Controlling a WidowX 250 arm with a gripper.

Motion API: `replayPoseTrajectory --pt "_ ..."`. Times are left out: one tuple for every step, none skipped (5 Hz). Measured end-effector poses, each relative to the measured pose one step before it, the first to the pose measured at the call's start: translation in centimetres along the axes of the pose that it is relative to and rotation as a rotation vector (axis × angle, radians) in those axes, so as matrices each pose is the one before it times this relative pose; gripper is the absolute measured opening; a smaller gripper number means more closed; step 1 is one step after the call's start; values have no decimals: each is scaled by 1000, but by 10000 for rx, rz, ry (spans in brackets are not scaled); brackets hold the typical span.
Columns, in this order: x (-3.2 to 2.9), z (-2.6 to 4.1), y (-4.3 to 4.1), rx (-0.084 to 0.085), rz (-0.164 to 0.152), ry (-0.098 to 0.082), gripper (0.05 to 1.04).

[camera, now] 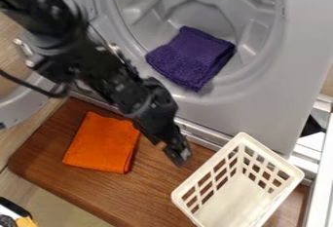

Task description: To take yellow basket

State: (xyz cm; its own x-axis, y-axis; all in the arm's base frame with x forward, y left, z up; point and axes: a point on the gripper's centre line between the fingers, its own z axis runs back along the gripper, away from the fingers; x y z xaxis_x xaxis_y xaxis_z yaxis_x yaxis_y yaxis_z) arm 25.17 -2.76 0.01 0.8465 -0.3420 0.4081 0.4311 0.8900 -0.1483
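Note:
The gripper hangs over the wooden board, just left of the basket's rim, with a visible gap between them. A pale cream-yellow basket with slotted walls stands upright at the lower right, its open top facing the camera. Its inside looks empty, and its lower end is cut off by the view's bottom edge.
An orange cloth lies on the wooden board, left of the gripper. Behind the board is a grey washer-like drum housing with a purple cloth in its opening. White rails run along the right edge.

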Motion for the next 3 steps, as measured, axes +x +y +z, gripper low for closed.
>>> replayPoseTrajectory --pt "-325 -1807 -1190 -413 -308 171 999" --pt "-273 -1822 -573 -202 -163 49 999" --pt "-191 -1535 206 -25 12 219 961"
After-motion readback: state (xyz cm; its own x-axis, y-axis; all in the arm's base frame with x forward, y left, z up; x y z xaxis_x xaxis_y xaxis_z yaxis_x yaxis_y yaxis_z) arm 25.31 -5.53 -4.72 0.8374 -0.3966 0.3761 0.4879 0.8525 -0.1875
